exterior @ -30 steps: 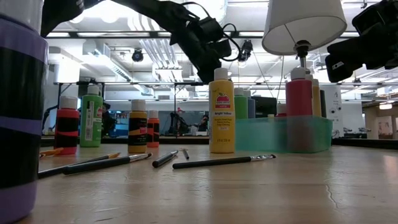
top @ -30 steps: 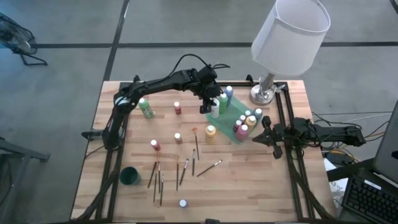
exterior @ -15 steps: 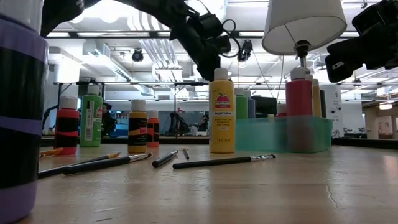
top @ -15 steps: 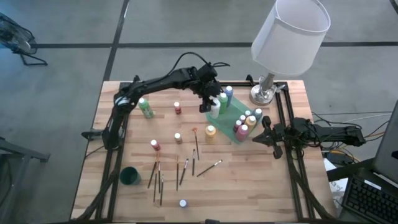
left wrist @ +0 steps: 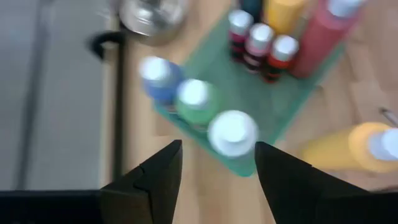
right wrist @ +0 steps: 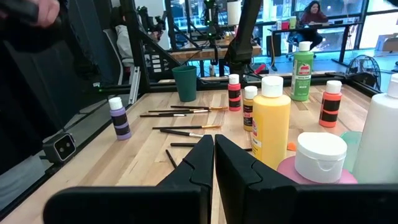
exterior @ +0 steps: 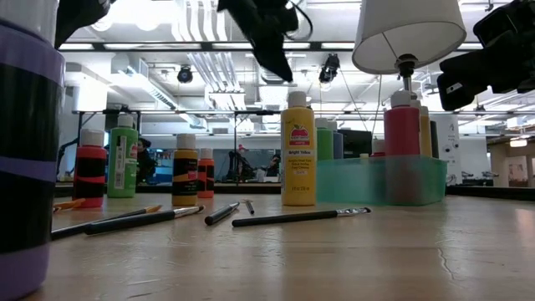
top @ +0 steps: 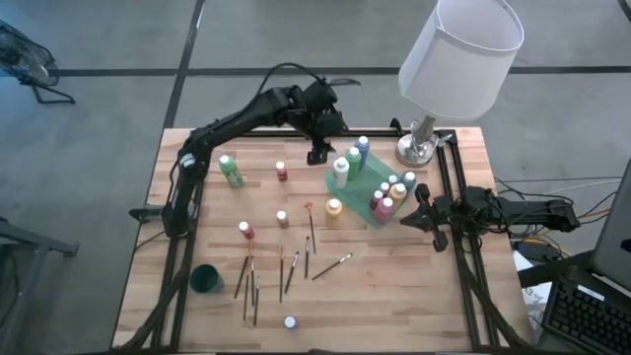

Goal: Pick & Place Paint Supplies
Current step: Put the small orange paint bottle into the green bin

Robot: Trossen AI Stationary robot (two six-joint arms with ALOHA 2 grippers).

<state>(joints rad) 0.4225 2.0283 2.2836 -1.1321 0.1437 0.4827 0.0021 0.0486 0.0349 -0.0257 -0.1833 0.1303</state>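
Note:
My left gripper (top: 317,154) hangs open and empty above the table, just off the far left corner of the translucent green tray (top: 367,219). Below its fingers (left wrist: 163,169), a white-capped white bottle (left wrist: 232,132) stands in that corner beside a green bottle (top: 353,159) and a blue bottle (top: 362,146). More bottles fill the tray's right end (top: 394,192). A yellow bottle (top: 334,209) stands on the table against the tray's near side. Loose bottles (top: 230,170) and brushes (top: 288,271) lie spread over the table's middle and left. My right gripper (right wrist: 213,149) rests shut at the right edge.
A lamp (top: 458,49) with a white shade stands at the far right corner, its metal foot (top: 416,150) close to the tray. A dark green cup (top: 206,278) sits near the left front, and a purple bottle (top: 290,321) stands at the near edge.
My left gripper has risen from the tray's far left corner and drawn a little toward the table's far left. The white bottle that it was over stays upright in the tray.

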